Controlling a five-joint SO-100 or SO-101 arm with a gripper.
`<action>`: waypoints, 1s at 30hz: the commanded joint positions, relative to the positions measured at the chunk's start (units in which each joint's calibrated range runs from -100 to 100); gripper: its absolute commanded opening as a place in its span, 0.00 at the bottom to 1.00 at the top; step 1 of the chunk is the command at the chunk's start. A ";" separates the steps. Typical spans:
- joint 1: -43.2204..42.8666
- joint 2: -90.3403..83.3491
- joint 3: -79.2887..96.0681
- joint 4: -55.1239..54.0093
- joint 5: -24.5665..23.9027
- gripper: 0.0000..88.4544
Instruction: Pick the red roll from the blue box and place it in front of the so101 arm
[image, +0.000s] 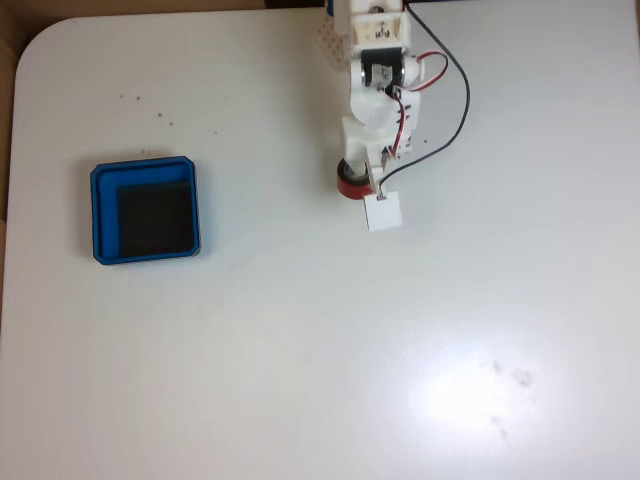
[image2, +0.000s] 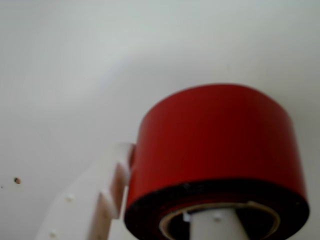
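Observation:
The red roll (image: 347, 184) sits at the tip of the so101 arm (image: 378, 100), which reaches down from the top edge in the fixed view. In the wrist view the red roll (image2: 220, 135) is close up. My gripper (image2: 165, 210) is shut on it, with one white finger (image2: 215, 227) inside the pale core and the other finger (image2: 107, 192) against the outer red wall on the left. The gripper (image: 358, 186) holds the roll low over the white table; contact with the table cannot be told. The blue box (image: 145, 211) lies far to the left, showing only its black floor.
The white table (image: 320, 350) stretches wide below and right of the arm, with a glare patch at the lower right. A red and a black wire (image: 462, 95) loop out to the arm's right. The table's rounded corner is at top left.

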 joint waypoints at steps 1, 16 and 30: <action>0.18 4.54 0.00 -4.68 0.13 0.01; 0.57 9.98 0.36 -4.60 0.21 0.01; 0.57 9.65 0.27 -4.68 0.39 0.02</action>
